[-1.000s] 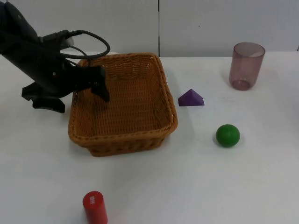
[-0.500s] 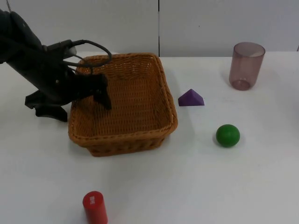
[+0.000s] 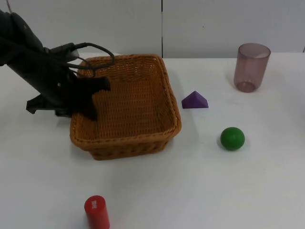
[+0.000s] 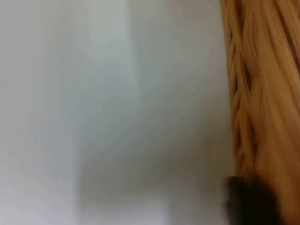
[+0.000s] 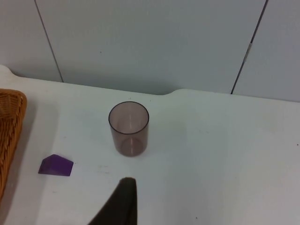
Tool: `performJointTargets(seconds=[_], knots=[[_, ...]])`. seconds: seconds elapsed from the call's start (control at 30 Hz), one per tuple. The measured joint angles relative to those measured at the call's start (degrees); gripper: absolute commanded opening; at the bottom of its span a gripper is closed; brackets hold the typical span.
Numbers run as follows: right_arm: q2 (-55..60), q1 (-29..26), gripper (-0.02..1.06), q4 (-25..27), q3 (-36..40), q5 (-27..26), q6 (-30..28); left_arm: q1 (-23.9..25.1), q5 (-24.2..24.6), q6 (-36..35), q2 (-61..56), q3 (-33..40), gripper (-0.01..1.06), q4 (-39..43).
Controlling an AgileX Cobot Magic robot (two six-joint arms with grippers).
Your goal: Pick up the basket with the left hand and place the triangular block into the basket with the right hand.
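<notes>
The woven brown basket (image 3: 136, 105) stands left of the table's middle. My left gripper (image 3: 76, 109) straddles its left wall, one finger inside and the other outside, shut on the rim. In the left wrist view the basket's weave (image 4: 262, 93) runs close beside a black fingertip (image 4: 248, 199). The purple triangular block (image 3: 195, 100) lies on the table just right of the basket, apart from it. The right wrist view looks over the block (image 5: 56, 166) and the basket's edge (image 5: 9, 136) from a distance. Its black fingertip (image 5: 123, 199) is well short of the block, and my right gripper is open and holds nothing.
A translucent brown cup (image 3: 251, 67) stands upright at the back right, seen also in the right wrist view (image 5: 129, 128). A green ball (image 3: 232, 138) rests right of the basket's front. A red cylinder (image 3: 96, 211) stands near the front edge. The grey wall bounds the table behind.
My left gripper's inner finger has swung from the basket's inside toward its left wall, and the jaws have closed on the rim. The basket and block have not moved.
</notes>
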Motion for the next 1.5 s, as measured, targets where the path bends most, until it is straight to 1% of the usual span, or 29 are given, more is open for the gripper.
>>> performJointTargets(seconds=[0.3,0.43,0.47,0.57,0.6,0.7,0.83,0.97,1.03,1.1,1.13,1.2,1.3,1.33,1.4,1.47,1.5], knots=[[0.0,0.0,1.04,0.0,0.0,0.0,-0.4,0.0,2.2,-0.8,-0.8,-0.2,0.0,-0.3],[0.0,0.0,1.04,0.0,0.0,0.0,-0.6,0.0,6.3,-0.7,-4.4,-0.2,0.0,0.9],[0.0,0.0,1.04,0.0,0.0,0.0,-0.6,0.0,6.3,-0.7,-4.4,-0.2,0.0,0.9],[0.0,0.0,1.04,0.0,0.0,0.0,-0.9,0.0,10.6,-0.7,-8.3,-0.2,0.0,0.9],[0.0,0.0,1.04,0.0,0.0,0.0,-0.9,0.0,10.6,-0.7,-8.3,-0.2,0.0,0.9],[0.0,0.0,1.04,0.0,0.0,0.0,-0.9,0.0,14.2,-0.7,-11.4,-0.2,0.0,0.9],[0.0,0.0,1.04,0.0,0.0,0.0,-1.0,0.0,16.2,-1.1,-15.1,-0.2,0.0,1.0],[0.0,0.0,1.04,0.0,0.0,0.0,-1.6,0.0,17.1,-1.3,-19.4,-0.2,0.0,1.2],[0.0,0.0,1.04,0.0,0.0,0.0,-1.7,0.0,18.6,-1.7,-21.7,-0.2,0.0,1.5],[0.0,0.0,1.04,0.0,0.0,0.1,-2.0,0.0,21.3,-2.5,-23.9,-0.2,0.0,1.5],[0.0,0.0,1.04,0.0,0.0,0.1,-2.0,0.0,21.3,-2.5,-23.9,-0.2,0.0,1.5],[0.0,0.0,1.04,0.1,0.0,0.4,-3.0,0.0,22.7,-4.1,-25.1,-0.2,0.0,2.9],[0.1,0.0,1.04,0.7,0.0,0.7,-5.3,0.0,22.9,-8.0,-26.0,-0.2,0.0,6.9],[0.1,0.0,1.04,0.7,0.0,0.7,-5.3,0.0,22.9,-8.0,-26.0,-0.2,0.0,6.9],[0.8,0.0,1.04,2.5,0.0,0.8,-8.1,0.6,22.9,-10.3,-26.2,-0.2,0.0,8.9],[2.2,0.0,1.04,6.3,0.0,0.8,-12.3,2.2,23.6,-11.2,-26.2,-0.2,0.0,8.8],[2.2,0.0,1.04,6.3,0.0,0.8,-12.3,2.2,23.6,-11.2,-26.2,-0.2,0.0,8.8]])
